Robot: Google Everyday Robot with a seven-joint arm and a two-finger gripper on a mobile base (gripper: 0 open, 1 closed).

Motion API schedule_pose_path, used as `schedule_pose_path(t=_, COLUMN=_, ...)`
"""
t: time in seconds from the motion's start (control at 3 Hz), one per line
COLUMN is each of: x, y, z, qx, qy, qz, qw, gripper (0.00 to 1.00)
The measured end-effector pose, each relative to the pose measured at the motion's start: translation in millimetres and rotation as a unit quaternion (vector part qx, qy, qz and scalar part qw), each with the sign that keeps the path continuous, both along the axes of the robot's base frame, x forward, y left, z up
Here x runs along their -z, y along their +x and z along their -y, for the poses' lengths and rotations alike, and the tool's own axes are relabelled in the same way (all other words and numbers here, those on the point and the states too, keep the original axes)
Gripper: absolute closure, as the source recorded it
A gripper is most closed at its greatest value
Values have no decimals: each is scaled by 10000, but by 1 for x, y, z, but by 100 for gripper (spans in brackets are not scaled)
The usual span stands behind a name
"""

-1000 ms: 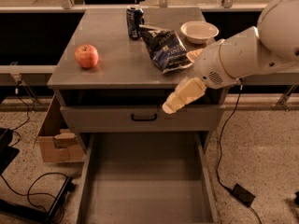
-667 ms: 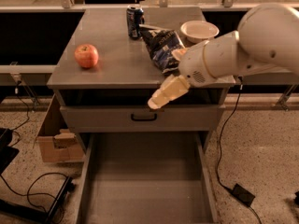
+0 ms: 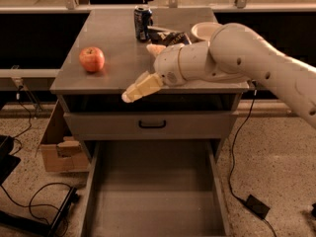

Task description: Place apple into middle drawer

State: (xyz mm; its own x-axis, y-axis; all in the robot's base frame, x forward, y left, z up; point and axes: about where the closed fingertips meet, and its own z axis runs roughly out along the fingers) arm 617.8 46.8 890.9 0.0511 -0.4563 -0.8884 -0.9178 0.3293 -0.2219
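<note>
The red-orange apple sits on the left side of the grey cabinet top. The middle drawer is pulled out wide below, its flat floor bare. My gripper hangs over the front edge of the cabinet top, to the right of the apple and apart from it. Its fingers are spread and hold nothing: one fingertip points down-left past the edge, the other is further back, above the top. My white arm comes in from the right.
A dark soda can, a chip bag and a white bowl stand at the back of the top, partly behind my arm. A shut drawer front with a black handle is above the open drawer. A cardboard box and cables lie on the floor to the left.
My gripper has moved left and back, from in front of the drawer front to the front edge of the cabinet top, closer to the apple. The apple has not moved.
</note>
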Motion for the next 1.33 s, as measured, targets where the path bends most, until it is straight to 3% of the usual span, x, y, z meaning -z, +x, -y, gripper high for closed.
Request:
schedule_pose_path(t=0.33, x=-2, y=20, z=-62, qx=-449, qy=343, qz=287, qw=9980, gripper=0)
schedule_pose_path(t=0.67, x=-2, y=20, z=-62, qx=-450, qy=343, qz=286, qw=9980, gripper=0)
schedule_pose_path(t=1.33, x=3, y=58, z=-74, qx=-458, qy=320, qz=135, qw=9983, gripper=0)
